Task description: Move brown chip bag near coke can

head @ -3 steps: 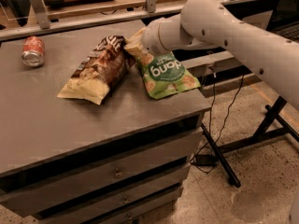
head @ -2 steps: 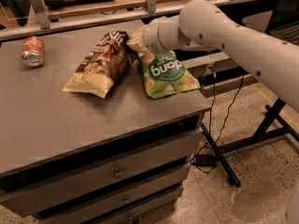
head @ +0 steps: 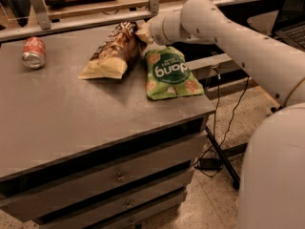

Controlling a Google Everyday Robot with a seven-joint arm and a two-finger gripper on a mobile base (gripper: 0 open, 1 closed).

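The brown chip bag point(head: 113, 51) lies slanted on the grey cabinet top point(head: 71, 123), its cream-yellow end pointing front left and its dark end raised toward the back right. My gripper point(head: 143, 32) is at that raised end, shut on the bag's top corner. The coke can point(head: 34, 52) lies on its side at the far left of the top, well apart from the bag.
A green snack bag point(head: 167, 73) lies just right of the brown bag, below my arm. A metal rail point(head: 95, 20) runs along the back edge. Drawers point(head: 119, 178) front the cabinet. A stand leg and cables point(head: 224, 161) are on the floor at right.
The brown chip bag has been pulled back and to the right with my gripper, its dark end lifted. The coke can and green bag have not moved.
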